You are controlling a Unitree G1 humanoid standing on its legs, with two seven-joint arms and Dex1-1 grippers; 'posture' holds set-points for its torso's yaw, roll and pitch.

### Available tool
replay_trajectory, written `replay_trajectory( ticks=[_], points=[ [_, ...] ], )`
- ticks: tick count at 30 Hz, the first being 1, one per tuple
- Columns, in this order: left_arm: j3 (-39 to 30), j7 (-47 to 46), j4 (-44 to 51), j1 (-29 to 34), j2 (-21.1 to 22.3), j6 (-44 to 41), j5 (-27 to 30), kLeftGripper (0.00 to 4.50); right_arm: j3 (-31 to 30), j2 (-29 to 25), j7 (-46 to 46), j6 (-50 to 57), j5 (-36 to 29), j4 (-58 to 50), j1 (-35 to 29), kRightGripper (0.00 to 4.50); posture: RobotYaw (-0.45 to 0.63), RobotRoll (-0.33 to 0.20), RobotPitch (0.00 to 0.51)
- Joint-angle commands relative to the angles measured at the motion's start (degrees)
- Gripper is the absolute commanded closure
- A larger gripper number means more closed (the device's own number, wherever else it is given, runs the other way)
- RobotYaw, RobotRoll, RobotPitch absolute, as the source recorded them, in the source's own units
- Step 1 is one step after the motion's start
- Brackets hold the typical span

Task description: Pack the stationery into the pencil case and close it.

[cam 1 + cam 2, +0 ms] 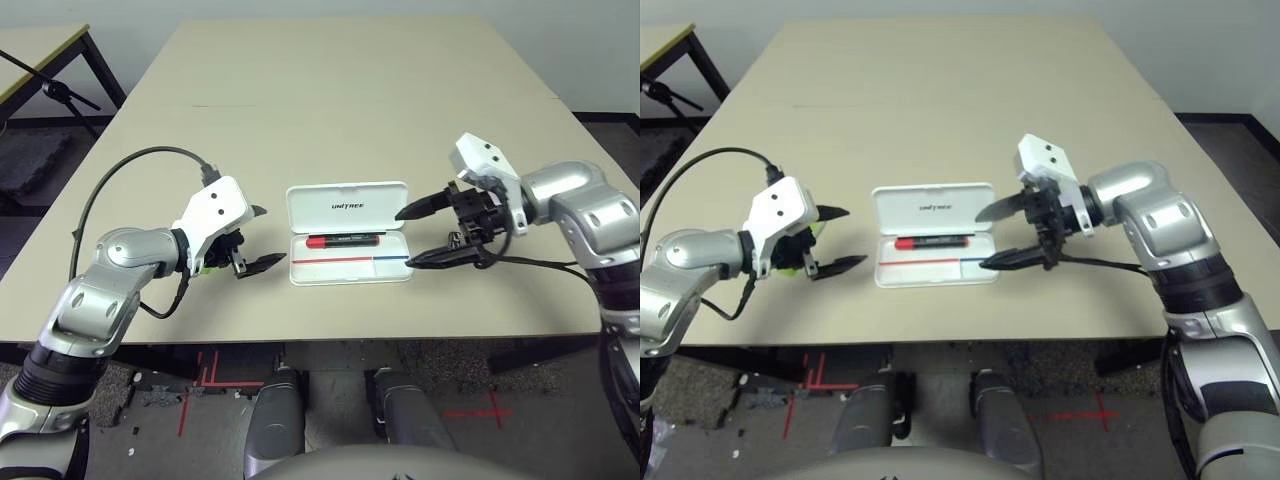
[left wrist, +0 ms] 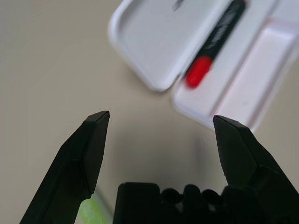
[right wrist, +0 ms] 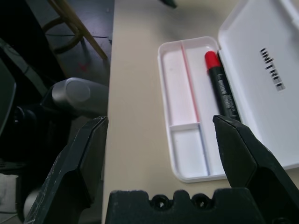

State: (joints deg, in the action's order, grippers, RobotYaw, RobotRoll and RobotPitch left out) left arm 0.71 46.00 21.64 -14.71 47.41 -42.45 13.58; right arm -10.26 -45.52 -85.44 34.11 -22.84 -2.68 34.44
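My left two-fingered black gripper (image 1: 256, 238) hangs wide open and empty just beside the lime-green highlighter (image 1: 790, 262) under its wrist, the nearer arm for it, while my spread right gripper (image 1: 424, 237) flanks the flat white hinged pencil case (image 1: 347, 207), lid open, red black-ended marker (image 1: 345, 241) lying lengthwise inside.

Looks like a robotics lab: red tape marks (image 1: 205, 372) on grey floor under beige table (image 1: 340, 90), tripod leg (image 1: 60, 92) beside that table
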Motion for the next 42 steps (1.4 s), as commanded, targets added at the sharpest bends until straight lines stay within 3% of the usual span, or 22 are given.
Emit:
replay_trajectory(
  ticks=[1,7,14,31,34,40,42],
  points=[
    [-0.5,-3.0,-0.2,-0.9,0.9,-8.6,-0.1,0.0,1.0,-0.6,0.8,0.4,-1.3,-1.8,-0.2,0.04,0.05,0.0,0.106],
    [0.3,-9.6,-3.8,-3.9,0.0,-19.9,-1.9,0.0,0.3,-0.3,1.9,0.1,-1.5,-2.1,-0.7,0.04,0.05,0.0,0.111],
    [1.3,-14.2,-7.4,-6.1,-2.0,-25.1,-2.3,0.0,-0.8,-0.2,2.4,-1.1,-0.7,-1.5,-0.8,0.04,0.05,0.0,0.111],
    [-0.8,-17.7,-17.4,-7.3,-9.8,-26.1,-0.8,0.0,-0.9,0.2,3.2,-1.0,-0.8,-2.8,-1.8,0.04,0.03,0.0,0.111],
    [-1.0,-17.5,-18.1,-7.5,-10.1,-26.1,-0.7,0.57,-1.1,-0.1,3.2,-1.4,-0.4,-2.7,-1.9,0.0,0.03,0.0,0.109],
    [-1.2,-17.2,-19.1,-8.0,-10.4,-26.1,0.2,2.88,-1.4,0.0,3.2,-1.9,0.1,-2.3,-1.6,0.0,0.03,0.0,0.106],
    [-1.2,-17.0,-19.5,-8.2,-10.3,-26.0,0.2,3.43,-1.5,0.1,3.1,-2.1,0.3,-2.0,-1.5,0.0,0.03,0.0,0.105]
  ],
)
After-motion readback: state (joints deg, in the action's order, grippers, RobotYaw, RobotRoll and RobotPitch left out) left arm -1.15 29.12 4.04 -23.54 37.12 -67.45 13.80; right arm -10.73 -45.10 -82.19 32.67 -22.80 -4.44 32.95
